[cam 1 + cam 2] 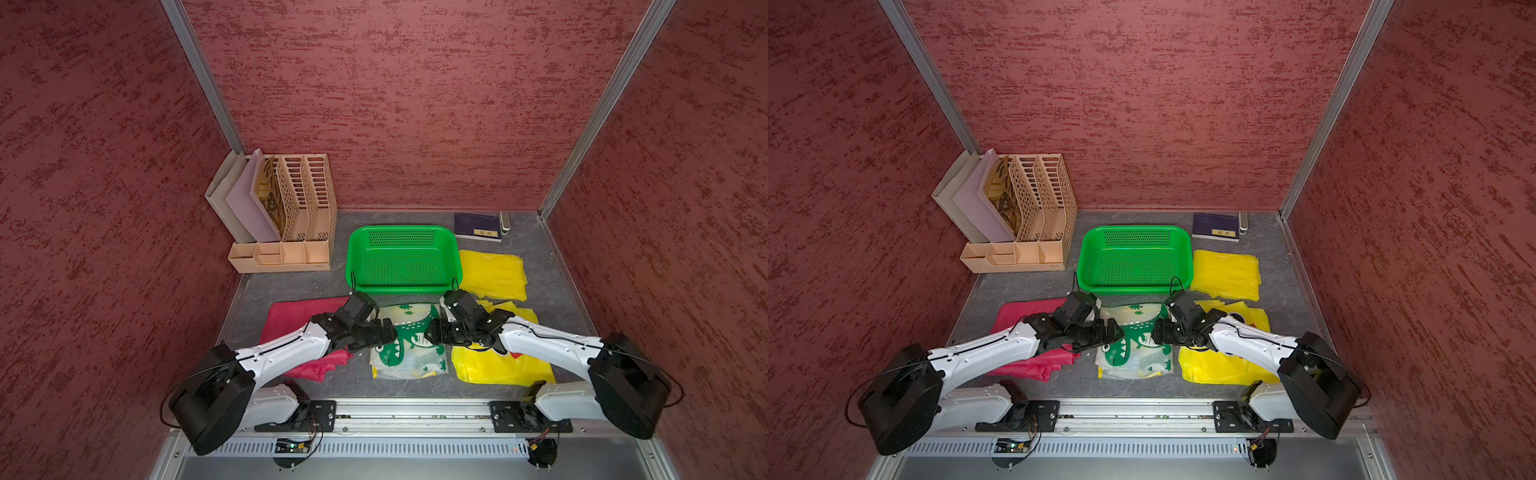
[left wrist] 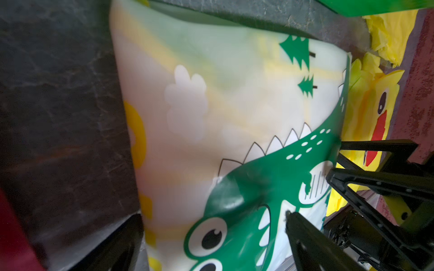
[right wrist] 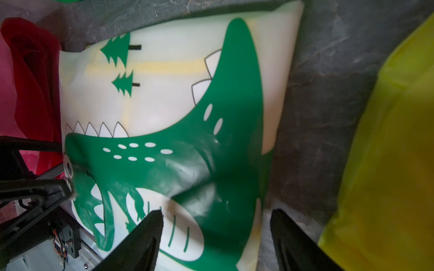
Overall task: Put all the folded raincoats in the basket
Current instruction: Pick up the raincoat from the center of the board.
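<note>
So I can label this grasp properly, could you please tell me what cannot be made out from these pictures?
- Both top views: the left pincer and right pincer cover the side edges of the dinosaur raincoat, so contact is unclear.
- Left wrist view: much of the raincoat is blurred.
- Both top views: the label on the dark book is too small to read.

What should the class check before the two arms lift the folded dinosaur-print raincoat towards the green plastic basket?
1. Bright green perforated plastic basket holds nothing: ok.
2. Folded white dinosaur-print plastic raincoat lies between both grippers: ok.
3. Left gripper open at the raincoat's edge: ok.
4. Right gripper open at the opposite edge: ok.
5. Raincoat gripped: not ok, neither gripper has closed on it.
6. A grip here would catch every folded layer: cannot tell.
</note>
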`<action>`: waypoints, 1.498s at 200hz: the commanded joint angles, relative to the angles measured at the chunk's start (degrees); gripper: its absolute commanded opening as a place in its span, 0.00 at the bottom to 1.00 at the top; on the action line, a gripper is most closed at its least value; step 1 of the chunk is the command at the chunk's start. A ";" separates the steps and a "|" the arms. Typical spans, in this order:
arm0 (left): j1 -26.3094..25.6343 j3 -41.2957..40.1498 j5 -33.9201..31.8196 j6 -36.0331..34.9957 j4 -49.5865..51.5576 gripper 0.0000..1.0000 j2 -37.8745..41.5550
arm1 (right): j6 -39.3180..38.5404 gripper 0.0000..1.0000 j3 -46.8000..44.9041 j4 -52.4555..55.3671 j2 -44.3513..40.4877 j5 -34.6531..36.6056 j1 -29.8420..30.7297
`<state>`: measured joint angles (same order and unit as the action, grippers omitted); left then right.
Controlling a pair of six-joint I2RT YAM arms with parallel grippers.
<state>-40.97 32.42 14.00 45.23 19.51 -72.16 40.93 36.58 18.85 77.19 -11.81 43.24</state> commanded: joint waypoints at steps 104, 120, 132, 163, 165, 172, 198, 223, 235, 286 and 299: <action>-4.68 0.91 -1.01 0.80 -2.99 0.84 -6.06 | 5.28 0.66 -1.55 -6.13 3.93 1.97 5.74; -4.92 1.24 -1.26 0.66 -2.98 0.77 -6.05 | 5.46 0.59 -1.12 -6.21 3.89 2.22 6.13; -5.17 1.42 -1.36 0.73 -2.68 0.71 -5.76 | 5.42 0.57 -0.66 -5.74 3.65 2.40 6.37; -5.88 2.42 -1.66 0.72 -1.79 0.62 -3.90 | 4.93 0.43 1.05 -3.77 2.00 3.09 7.41; -5.92 2.54 -1.75 0.67 -1.67 0.62 -3.81 | 4.90 0.43 1.13 -3.71 2.00 3.10 7.44; -6.19 2.79 -2.10 0.58 -1.72 0.62 -3.29 | 4.82 0.39 1.54 -3.40 1.33 3.48 7.85; -6.73 3.12 -2.59 0.03 -3.24 0.44 -2.89 | 4.88 0.25 2.04 -4.24 -0.56 4.41 9.08; -7.34 4.26 -2.52 0.12 -2.74 0.28 -2.66 | 4.76 0.12 2.95 -3.67 -1.23 4.56 9.93; -7.80 5.04 -2.94 0.19 -1.89 0.27 -1.93 | 4.70 0.08 3.45 -3.11 -1.54 4.74 10.47; -9.52 10.39 -6.69 -1.69 7.14 0.28 3.49 | 4.12 0.00 6.97 2.03 -4.58 7.74 12.91; -9.57 10.95 -7.49 -1.98 9.01 0.28 5.37 | 3.86 0.00 7.68 2.90 -6.02 8.23 13.42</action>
<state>-49.56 39.83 6.28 45.25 29.32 -70.52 46.04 40.23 23.29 74.54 -3.33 54.61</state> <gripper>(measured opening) 0.279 0.134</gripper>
